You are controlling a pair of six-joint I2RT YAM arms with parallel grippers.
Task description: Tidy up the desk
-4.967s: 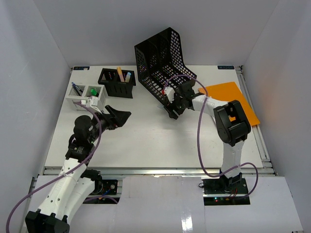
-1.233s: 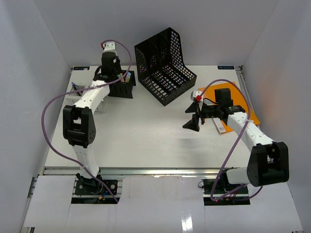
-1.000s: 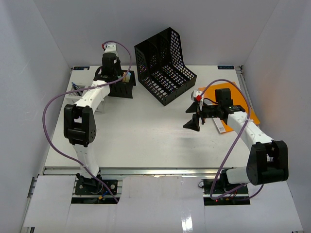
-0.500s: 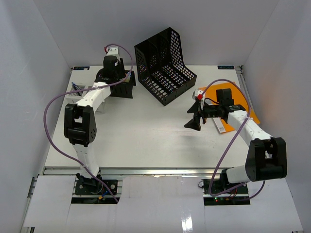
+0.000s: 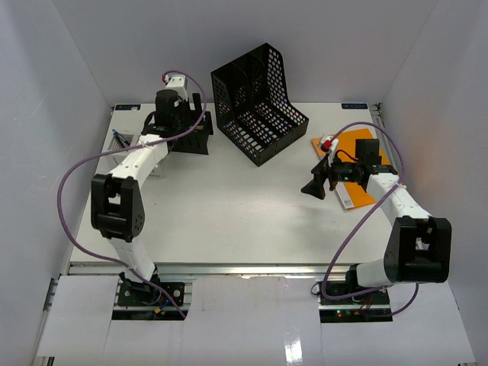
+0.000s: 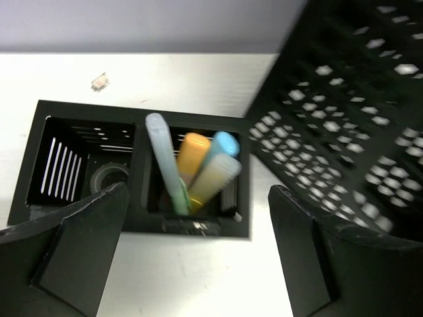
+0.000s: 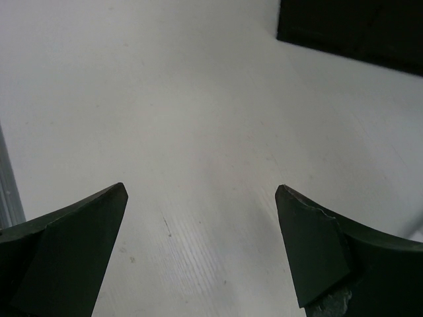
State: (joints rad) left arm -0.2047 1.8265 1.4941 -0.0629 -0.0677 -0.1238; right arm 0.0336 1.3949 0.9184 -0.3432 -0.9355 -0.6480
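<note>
Plain white walls (image 5: 46, 91) close in on three sides — evenly lit, soft shadows.

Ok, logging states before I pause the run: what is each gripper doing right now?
Left gripper: open, empty, over the black two-compartment pen holder.
Right gripper: open, empty, over the flat white desk.
</note>
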